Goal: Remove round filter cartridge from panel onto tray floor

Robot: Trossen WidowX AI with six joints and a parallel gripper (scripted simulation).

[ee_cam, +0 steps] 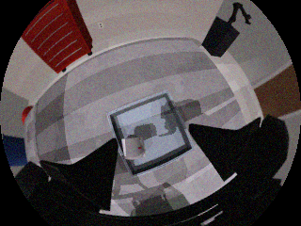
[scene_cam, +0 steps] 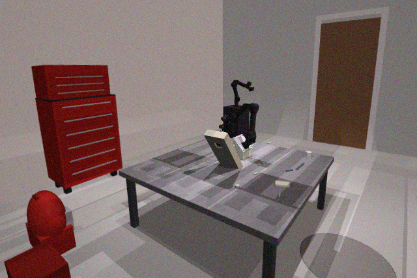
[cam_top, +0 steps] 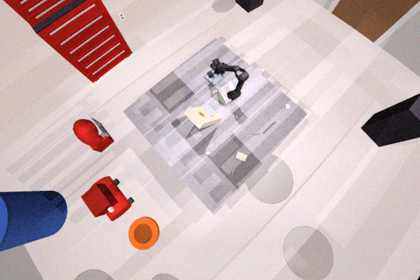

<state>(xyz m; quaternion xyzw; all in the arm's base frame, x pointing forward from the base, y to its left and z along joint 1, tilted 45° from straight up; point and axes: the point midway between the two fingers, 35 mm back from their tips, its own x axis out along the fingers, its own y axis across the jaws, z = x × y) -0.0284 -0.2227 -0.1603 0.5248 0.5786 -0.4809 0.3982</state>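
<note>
Our tool (ee_cam: 153, 169) hangs spread wide, gripping nothing, above the shallow pale-blue square tray (ee_cam: 150, 131). Next we judge it must reach the slotted round yellow filter cartridge (cam_top: 201, 113) in the cream wedge-shaped service panel (cam_top: 196, 119).

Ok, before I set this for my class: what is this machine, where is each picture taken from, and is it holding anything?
The black jointed machine is a robot arm standing on a grey table. One picture looks down from the ceiling, one looks from across the room, and the round one comes from a camera on the arm's wrist. Its gripper, two fingers, is open and holds nothing; it hangs over a shallow tray. A small pale object lies in the tray, too blurred to name. The cream slanted box is the service panel.
</note>
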